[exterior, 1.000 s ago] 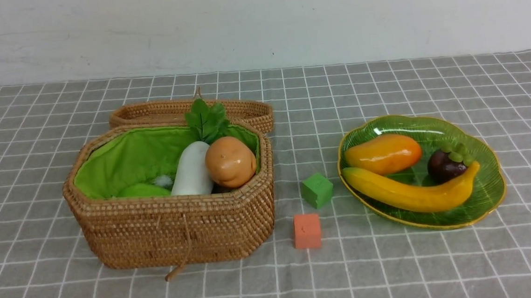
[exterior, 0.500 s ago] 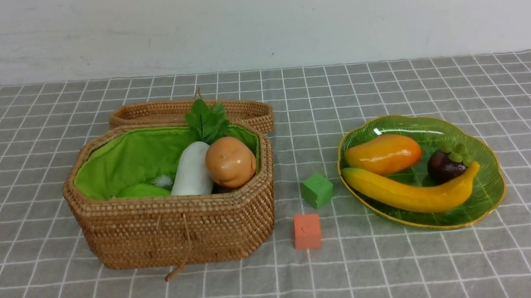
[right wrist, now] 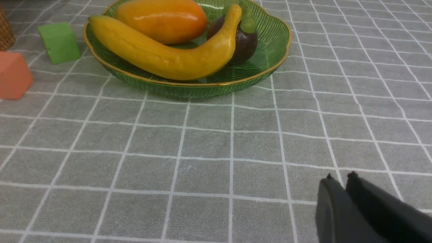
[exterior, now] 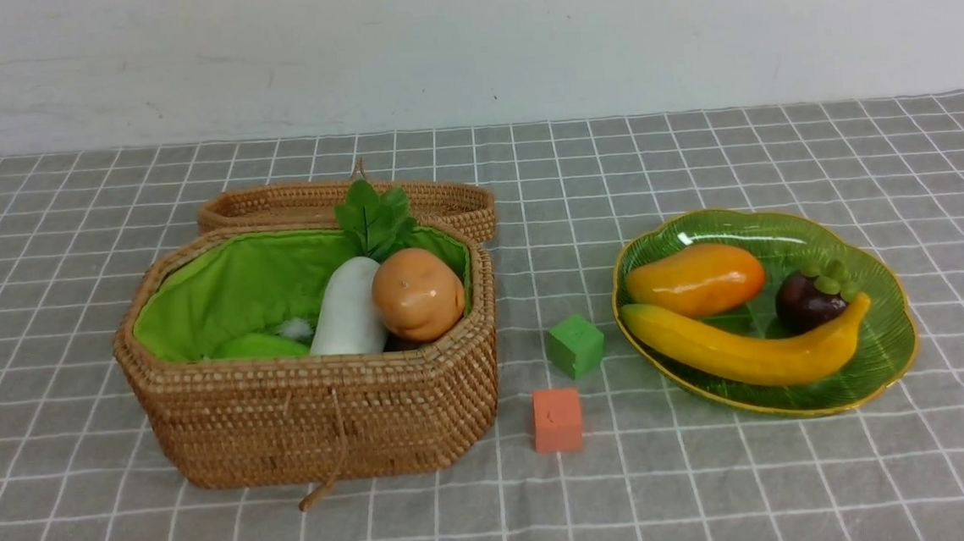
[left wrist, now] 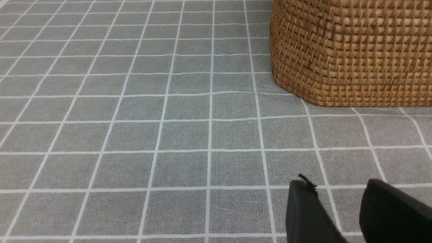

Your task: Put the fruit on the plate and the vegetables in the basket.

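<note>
Nothing moved; left jaws apart, right jaws nearly together, basket (exterior: 314, 418) hiding most vegetables.

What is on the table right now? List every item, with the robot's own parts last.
basket: one, tan wicker with green lining, left on the cloth, lid open behind it
radish: one, white with green leaves, in the basket
potato: one, tan-orange, in the basket, beside the radish
gourd: one, light green, low in the basket, mostly hidden
plate: one, green glass with a gold rim, right on the cloth
mango: one, orange-yellow, on the plate
banana: one, yellow, on the plate
mangosteen: one, dark purple, on the plate
cubes: two, green and orange, between the basket and the plate
tablecloth: one, grey with a white grid
left gripper: black, jaws apart, empty
right gripper: black, jaws nearly together, empty
</note>
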Controlling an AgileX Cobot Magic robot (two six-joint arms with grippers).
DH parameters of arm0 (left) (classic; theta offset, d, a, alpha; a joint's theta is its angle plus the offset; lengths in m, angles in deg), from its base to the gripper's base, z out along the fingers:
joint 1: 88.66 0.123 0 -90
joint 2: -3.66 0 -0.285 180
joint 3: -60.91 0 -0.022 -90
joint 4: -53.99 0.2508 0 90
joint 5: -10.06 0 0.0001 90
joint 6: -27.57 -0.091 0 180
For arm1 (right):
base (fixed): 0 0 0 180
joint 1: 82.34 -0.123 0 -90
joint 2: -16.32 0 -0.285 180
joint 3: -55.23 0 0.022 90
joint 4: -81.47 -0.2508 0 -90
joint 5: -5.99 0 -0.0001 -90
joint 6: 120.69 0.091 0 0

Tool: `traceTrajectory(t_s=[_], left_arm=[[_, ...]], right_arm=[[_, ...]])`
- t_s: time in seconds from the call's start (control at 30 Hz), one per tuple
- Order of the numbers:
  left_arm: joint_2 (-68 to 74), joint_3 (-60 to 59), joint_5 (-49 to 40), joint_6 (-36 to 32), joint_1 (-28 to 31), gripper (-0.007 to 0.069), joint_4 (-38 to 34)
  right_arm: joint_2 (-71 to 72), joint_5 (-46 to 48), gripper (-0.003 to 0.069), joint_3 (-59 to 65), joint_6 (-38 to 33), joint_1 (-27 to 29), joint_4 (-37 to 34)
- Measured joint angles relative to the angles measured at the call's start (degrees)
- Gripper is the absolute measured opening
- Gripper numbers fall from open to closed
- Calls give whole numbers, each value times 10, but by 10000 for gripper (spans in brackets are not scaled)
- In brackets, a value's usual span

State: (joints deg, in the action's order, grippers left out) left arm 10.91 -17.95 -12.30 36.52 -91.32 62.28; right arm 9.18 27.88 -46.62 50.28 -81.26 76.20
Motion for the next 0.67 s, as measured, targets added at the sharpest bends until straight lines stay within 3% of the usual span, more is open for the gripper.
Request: traceTrajectory(t_s=[0.67], left_arm=[[0,0,0,0,0,239,0]], right_arm=[[0,0,93,0,0,0,0]])
